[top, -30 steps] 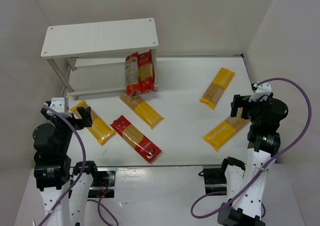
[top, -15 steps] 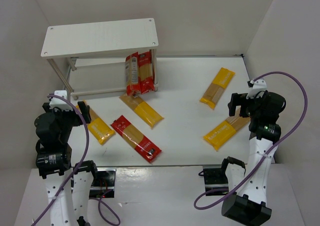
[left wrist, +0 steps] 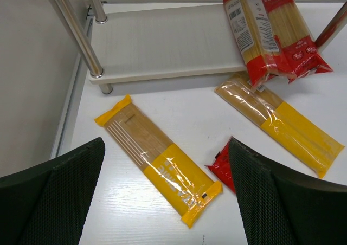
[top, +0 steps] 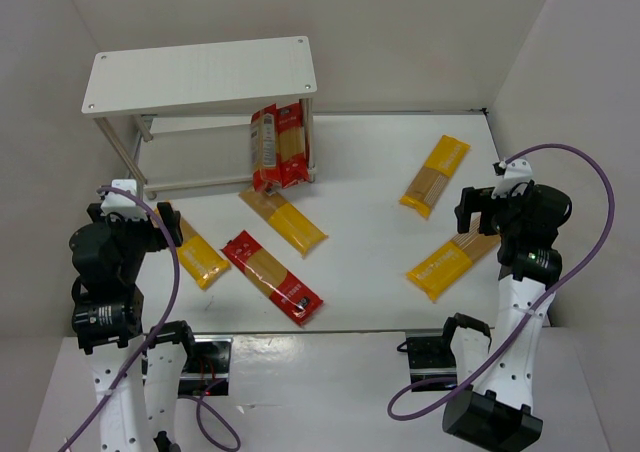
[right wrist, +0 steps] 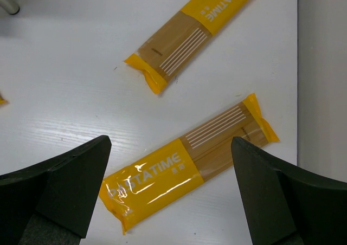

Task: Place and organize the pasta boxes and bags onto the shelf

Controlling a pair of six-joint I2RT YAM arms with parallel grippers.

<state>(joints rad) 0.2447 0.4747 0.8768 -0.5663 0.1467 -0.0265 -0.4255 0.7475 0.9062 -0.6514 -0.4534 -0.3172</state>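
Observation:
The white shelf point(top: 200, 72) stands at the far left. A red packet point(top: 278, 147) leans upright against its right end, on the lower board point(left wrist: 162, 44). On the table lie a yellow packet point(top: 188, 247), another yellow one point(top: 283, 220) and a red one point(top: 271, 277). Two more yellow packets point(top: 435, 175) point(top: 450, 260) lie at the right. My left gripper point(left wrist: 166, 143) hangs open over the left yellow packet point(left wrist: 157, 158), holding nothing. My right gripper point(right wrist: 171, 142) hangs open over the near right yellow packet point(right wrist: 184, 166), holding nothing.
White walls close in the table on the left, back and right. The shelf's metal legs point(left wrist: 73, 28) stand just ahead of my left gripper. The right wall point(right wrist: 322, 93) runs close beside the right-hand packets.
Both arms have shifted slightly toward the far side of the table. No packet has moved. Both grippers stay open.

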